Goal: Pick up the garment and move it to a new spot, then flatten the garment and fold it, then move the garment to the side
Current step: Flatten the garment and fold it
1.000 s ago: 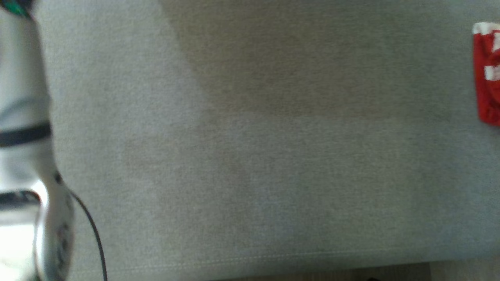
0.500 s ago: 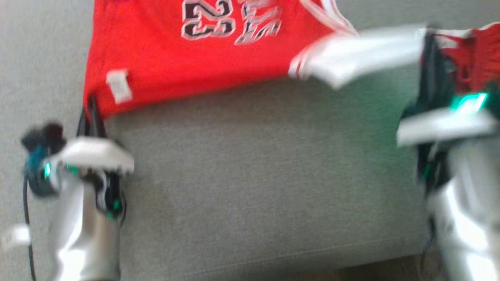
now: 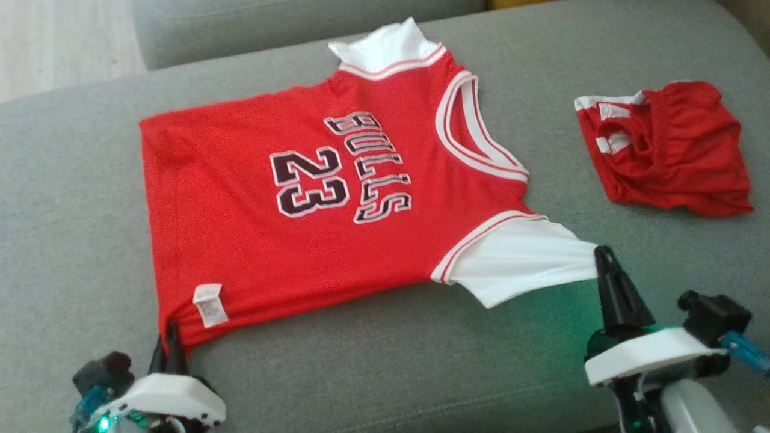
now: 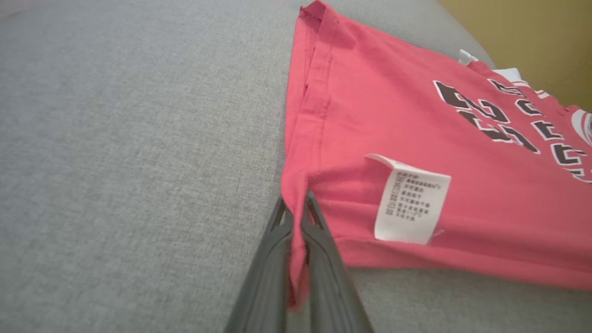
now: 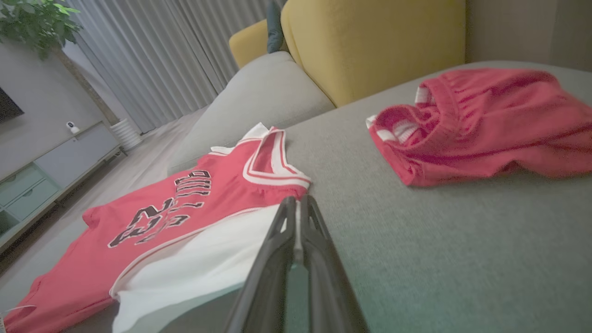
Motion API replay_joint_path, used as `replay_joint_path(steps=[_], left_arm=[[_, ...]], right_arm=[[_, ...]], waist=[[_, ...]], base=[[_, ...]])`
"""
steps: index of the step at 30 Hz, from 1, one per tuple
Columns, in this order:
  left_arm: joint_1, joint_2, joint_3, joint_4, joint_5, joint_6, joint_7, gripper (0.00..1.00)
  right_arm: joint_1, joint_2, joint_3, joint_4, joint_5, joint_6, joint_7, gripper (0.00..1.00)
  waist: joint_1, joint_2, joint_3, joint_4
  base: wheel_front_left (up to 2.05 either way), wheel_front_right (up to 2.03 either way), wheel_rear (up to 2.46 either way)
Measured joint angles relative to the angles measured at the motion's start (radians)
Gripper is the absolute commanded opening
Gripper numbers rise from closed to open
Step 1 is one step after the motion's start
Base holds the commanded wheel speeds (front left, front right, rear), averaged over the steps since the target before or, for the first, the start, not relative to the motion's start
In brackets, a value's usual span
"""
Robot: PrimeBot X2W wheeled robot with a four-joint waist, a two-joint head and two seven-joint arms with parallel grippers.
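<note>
The garment (image 3: 240, 210) is a red jersey with white sleeves and the number 23, lying mostly flat on the grey sofa (image 3: 385, 361). At the jersey's near hem corner, beside the white care label (image 3: 209, 304), my left gripper (image 3: 171, 337) is shut on the cloth. In the left wrist view red cloth (image 4: 393, 125) is pinched between the fingers of the left gripper (image 4: 296, 206). My right gripper (image 3: 601, 255) is shut on the edge of the near white sleeve (image 3: 523, 258). In the right wrist view a thin strip of white shows inside the right gripper (image 5: 297, 203).
A crumpled pair of red shorts (image 3: 668, 150) lies on the sofa to the right of the jersey, also in the right wrist view as red shorts (image 5: 485, 120). A yellow armchair (image 5: 370, 41) stands behind the sofa. The sofa's front edge runs close to both grippers.
The head camera has swung, so the view went from bare sofa cloth to the whole jersey. Both grippers keep the same holds as half a second ago.
</note>
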Motion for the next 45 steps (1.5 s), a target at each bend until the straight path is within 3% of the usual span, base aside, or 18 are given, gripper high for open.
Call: replay_joint_path(steps=[9,20,28,29,30,31,37,45], left_arm=[[-0.037,0.005,-0.092,-0.067,-0.001,-0.002,0.0,0.0],[-0.311,0.004,-0.135,0.023,0.064,0.025,0.0,0.0],[-0.474,0.002,-0.125,0.118,0.124,0.038,0.0,0.0],[-0.491,0.002,-0.123,0.117,0.131,0.04,0.0,0.31],[-0.502,0.002,-0.122,0.116,0.138,0.043,0.0,0.75],[-0.51,0.002,-0.122,0.116,0.139,0.045,0.0,1.0],[-0.451,0.001,-0.121,0.071,0.068,0.07,0.0,1.0],[-0.336,0.002,-0.169,0.013,0.021,0.076,0.0,1.0]], right_arm=[[-0.113,-0.024,-0.046,-0.022,-0.103,0.0,0.009,0.0],[-0.477,0.001,-0.064,0.241,-0.193,0.0,0.011,0.0],[-0.645,0.024,-0.069,0.436,-0.258,0.0,-0.042,0.0],[-0.655,0.027,-0.07,0.455,-0.263,0.0,-0.047,0.46],[-0.664,0.031,-0.071,0.472,-0.268,0.0,-0.05,1.0],[-0.667,0.032,-0.072,0.482,-0.272,0.0,-0.058,1.0],[-0.647,0.051,-0.109,0.453,-0.278,0.0,-0.066,1.0],[-0.462,0.063,-0.149,0.343,-0.284,0.0,-0.067,1.0]], waist=[[0.0,0.0,0.006,0.055],[0.0001,0.0,0.12,0.09],[0.0003,-0.0001,0.205,0.113],[0.0003,-0.0001,0.211,0.115],[0.0003,-0.0001,0.215,0.118],[0.0003,-0.0001,0.218,0.119],[0.0002,-0.0001,0.211,0.116],[0.0001,-0.0001,0.222,0.111]], base=[[0.0,0.0,0.0],[0.0,0.0,0.0],[0.0,0.0,0.0],[0.0,0.0,0.0],[0.0,0.0,0.0],[0.0,0.0,0.0],[0.0,0.0,0.0],[0.0,0.0,0.0]])
